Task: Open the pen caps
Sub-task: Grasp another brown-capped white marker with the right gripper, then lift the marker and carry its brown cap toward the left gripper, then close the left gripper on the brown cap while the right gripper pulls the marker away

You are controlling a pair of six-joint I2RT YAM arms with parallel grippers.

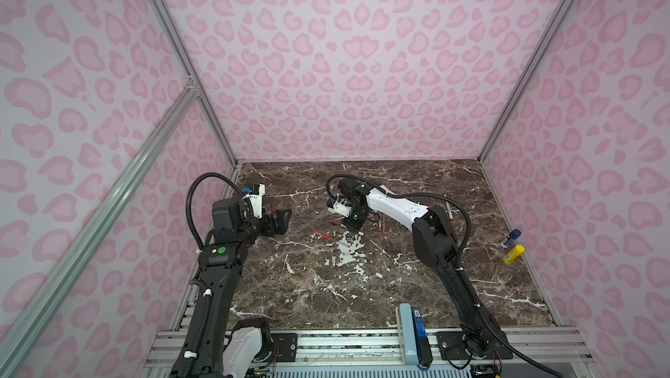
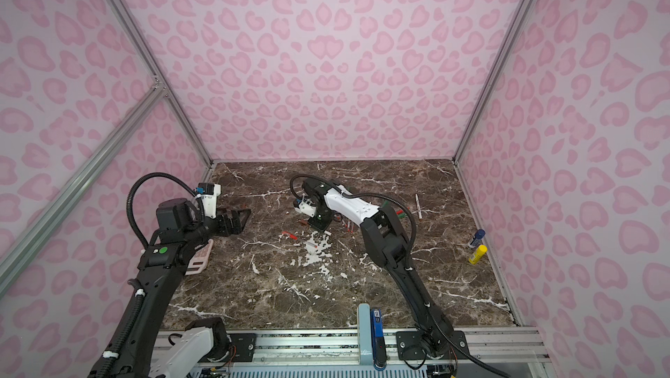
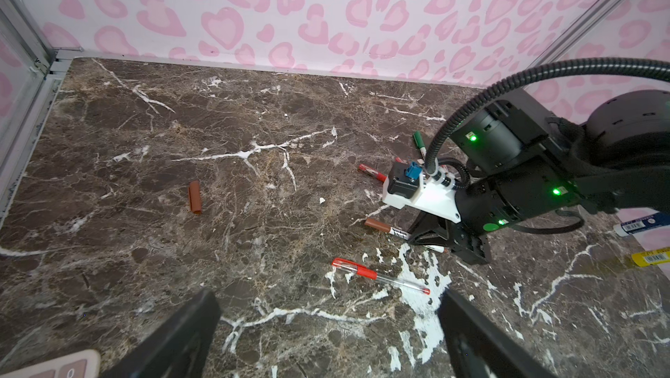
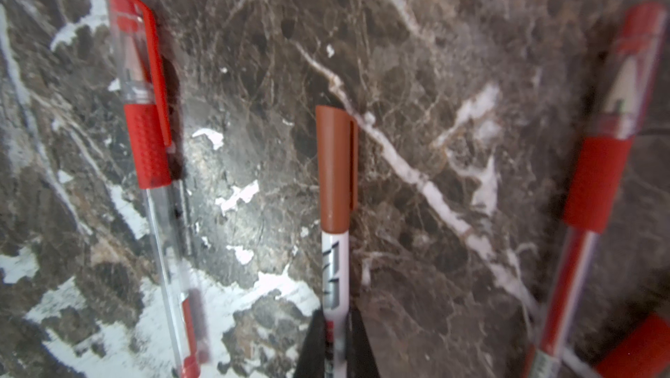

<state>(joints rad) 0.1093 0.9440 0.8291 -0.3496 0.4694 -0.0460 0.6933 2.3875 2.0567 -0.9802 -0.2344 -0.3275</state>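
Pens [image 1: 321, 235] lay central on the surface [image 1: 398, 285]; a loose cap [image 3: 194, 197] lay left, two tubes [image 1: 513, 254] at the right edge.

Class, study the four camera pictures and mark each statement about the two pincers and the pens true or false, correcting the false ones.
1. The right pincer is shut on the barrel of the white pen. True.
2. The brown cap has been pulled off that pen. False: it is seated on the pen's end.
3. The left pincer grips a red pen. False: its jaws stand wide open with nothing between them.
4. A loose brown cap lies by itself on the marble table, with no pen in it. True.
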